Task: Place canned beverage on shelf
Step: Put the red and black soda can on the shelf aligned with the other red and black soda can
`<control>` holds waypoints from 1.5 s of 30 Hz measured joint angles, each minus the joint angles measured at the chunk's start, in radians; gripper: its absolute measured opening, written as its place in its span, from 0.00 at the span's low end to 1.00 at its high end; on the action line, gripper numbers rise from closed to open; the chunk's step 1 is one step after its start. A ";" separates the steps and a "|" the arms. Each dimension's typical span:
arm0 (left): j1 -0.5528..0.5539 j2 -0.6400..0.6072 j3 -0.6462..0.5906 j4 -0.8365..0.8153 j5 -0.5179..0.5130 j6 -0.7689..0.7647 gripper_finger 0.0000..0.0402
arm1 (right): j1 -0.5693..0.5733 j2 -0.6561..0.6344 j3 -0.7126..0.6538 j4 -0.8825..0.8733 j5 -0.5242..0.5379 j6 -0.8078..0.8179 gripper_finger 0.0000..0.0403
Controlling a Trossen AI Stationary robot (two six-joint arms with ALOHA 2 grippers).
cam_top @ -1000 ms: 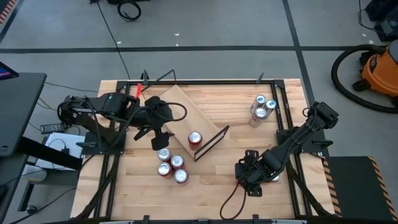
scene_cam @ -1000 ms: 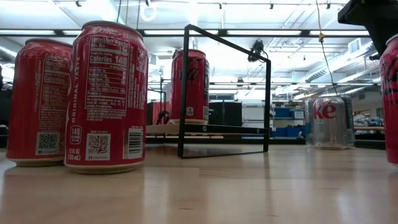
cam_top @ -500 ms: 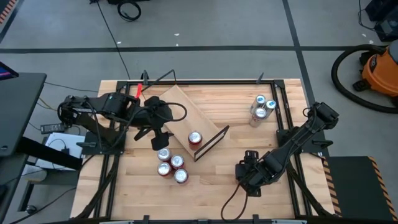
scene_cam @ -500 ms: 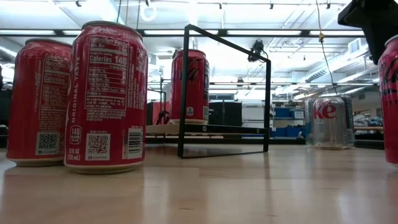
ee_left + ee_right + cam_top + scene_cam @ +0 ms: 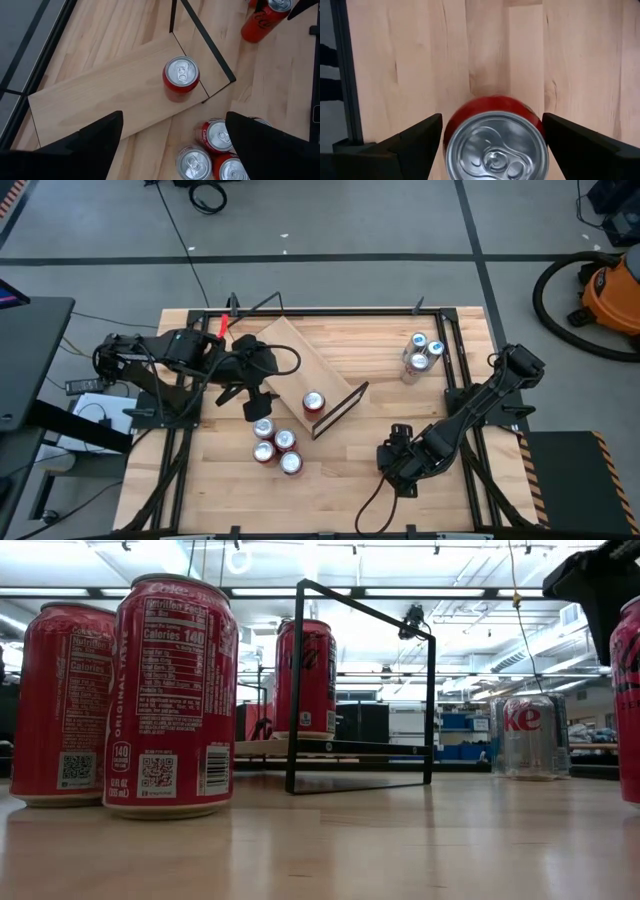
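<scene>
The shelf (image 5: 300, 376), a light-wood plank with thin black wire frames at its short ends, lies diagonally at the centre of the high view, and one red can (image 5: 314, 402) stands on it near its lower-right frame. My left wrist view shows that can's silver lid and pull tab (image 5: 181, 75) from above, which the level view cannot; the level view instead shows its side (image 5: 305, 678) inside the black wire rectangle.

My left gripper (image 5: 249, 402) hangs over the shelf's lower-left edge, fingers spread wide and holding nothing. Just below it in the high view sits a cluster of four red cans (image 5: 274, 446) on the table (image 5: 350, 490).

My right gripper (image 5: 400, 463) is at the lower right of the high view. My right wrist view shows what lies there: another red can (image 5: 495, 142) upright between my parted fingers (image 5: 400, 145), which are still wide open, so I am not grasping it.

In the level view the nearest can (image 5: 172, 695) reads "Calories 140" and "ORIGINAL TASTE", with QR codes. A silver can (image 5: 527, 736) at right shows the letters "ke". Three silver-topped cans (image 5: 421, 354) stand at the high view's upper right
</scene>
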 joint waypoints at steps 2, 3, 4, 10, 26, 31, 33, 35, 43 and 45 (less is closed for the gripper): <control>0.000 0.000 0.000 0.000 0.000 0.000 0.91 | 0.000 0.000 -0.008 0.003 -0.001 -0.001 0.88; 0.000 0.000 0.000 -0.001 0.000 0.000 0.91 | 0.000 0.000 -0.014 0.010 -0.001 -0.001 0.88; 0.000 0.000 0.000 -0.001 0.000 0.000 0.91 | 0.000 0.000 -0.020 0.017 -0.002 -0.002 0.88; 0.000 0.000 0.000 -0.001 0.000 0.000 0.91 | -0.004 0.000 -0.073 0.108 -0.033 -0.010 0.87; 0.000 0.000 0.000 -0.022 0.000 -0.013 0.91 | -0.074 -0.002 -0.046 0.021 -0.106 -0.038 0.80; 0.000 -0.003 0.000 -0.066 0.000 -0.022 0.91 | -0.125 -0.002 0.076 -0.141 -0.106 -0.106 0.80; -0.001 -0.011 0.000 -0.066 0.000 -0.021 0.91 | -0.154 -0.002 0.133 -0.203 -0.102 -0.134 0.80; -0.002 -0.023 0.000 -0.065 0.000 -0.014 0.91 | -0.188 -0.002 0.199 -0.268 -0.090 -0.162 0.80; -0.001 -0.026 0.000 -0.025 -0.018 0.069 0.91 | -0.358 -0.005 0.474 -0.601 0.029 -0.261 0.80; 0.006 -0.026 0.000 0.001 -0.027 0.096 0.91 | -0.415 -0.016 0.510 -0.636 0.029 -0.309 0.80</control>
